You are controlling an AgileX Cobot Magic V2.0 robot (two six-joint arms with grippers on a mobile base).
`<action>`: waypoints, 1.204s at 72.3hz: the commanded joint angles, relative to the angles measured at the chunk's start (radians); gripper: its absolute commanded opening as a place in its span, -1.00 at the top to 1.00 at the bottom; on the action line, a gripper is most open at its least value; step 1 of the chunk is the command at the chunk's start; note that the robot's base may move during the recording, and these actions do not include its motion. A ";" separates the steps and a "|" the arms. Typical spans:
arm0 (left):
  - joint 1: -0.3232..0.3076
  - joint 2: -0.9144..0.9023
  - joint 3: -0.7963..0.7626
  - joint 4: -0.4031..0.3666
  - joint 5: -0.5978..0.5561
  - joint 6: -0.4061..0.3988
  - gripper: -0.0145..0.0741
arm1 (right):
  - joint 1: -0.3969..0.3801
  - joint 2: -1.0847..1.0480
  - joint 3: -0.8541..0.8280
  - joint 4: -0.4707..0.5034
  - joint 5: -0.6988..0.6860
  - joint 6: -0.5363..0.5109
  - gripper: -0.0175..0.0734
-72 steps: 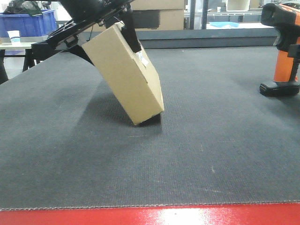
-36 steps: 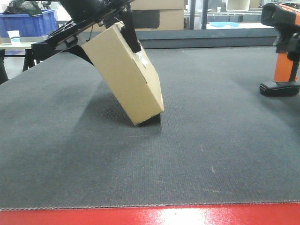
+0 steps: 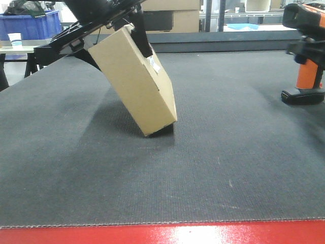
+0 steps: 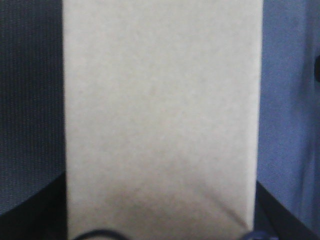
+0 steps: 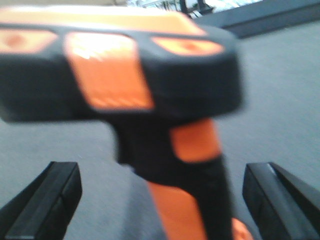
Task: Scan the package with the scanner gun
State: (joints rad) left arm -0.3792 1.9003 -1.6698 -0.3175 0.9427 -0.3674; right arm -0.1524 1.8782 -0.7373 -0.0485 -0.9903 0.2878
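Observation:
A brown cardboard package [image 3: 137, 81] stands tilted on its lower corner on the dark grey mat [image 3: 203, 168]. My left gripper [image 3: 119, 28] is shut on its upper end. In the left wrist view the package [image 4: 160, 100] fills the frame, with the dark fingers at its two lower sides. An orange and black scanner gun [image 3: 306, 76] stands upright on its base at the far right. In the right wrist view the scanner gun [image 5: 150, 85] is close and blurred. My right gripper [image 5: 162, 200] is open, with its fingers [image 5: 47, 200] on either side of the handle, not touching it.
A white label [image 3: 154, 63] sits on the package's side. The mat has a red front edge [image 3: 162, 234]. Behind the mat are a blue crate [image 3: 30, 25], a paper cup [image 3: 15, 39] and cardboard boxes [image 3: 172, 15].
A dark part of my right gripper now shows in front of the scanner gun's handle at the far right. The package and left gripper have stayed put.

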 commanded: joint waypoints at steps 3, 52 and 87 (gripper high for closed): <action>-0.005 -0.011 -0.004 -0.007 -0.004 0.002 0.92 | 0.018 0.021 -0.031 0.106 -0.005 -0.001 -0.64; -0.005 -0.011 -0.004 -0.002 0.004 0.002 0.92 | 0.020 0.035 -0.041 0.121 -0.046 -0.054 -0.64; -0.005 -0.011 -0.004 -0.002 0.012 0.002 0.92 | 0.020 0.035 -0.140 0.112 0.056 -0.062 -0.39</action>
State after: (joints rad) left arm -0.3792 1.9003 -1.6698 -0.3137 0.9546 -0.3674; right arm -0.1333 1.9127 -0.8584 0.0672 -0.9391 0.2350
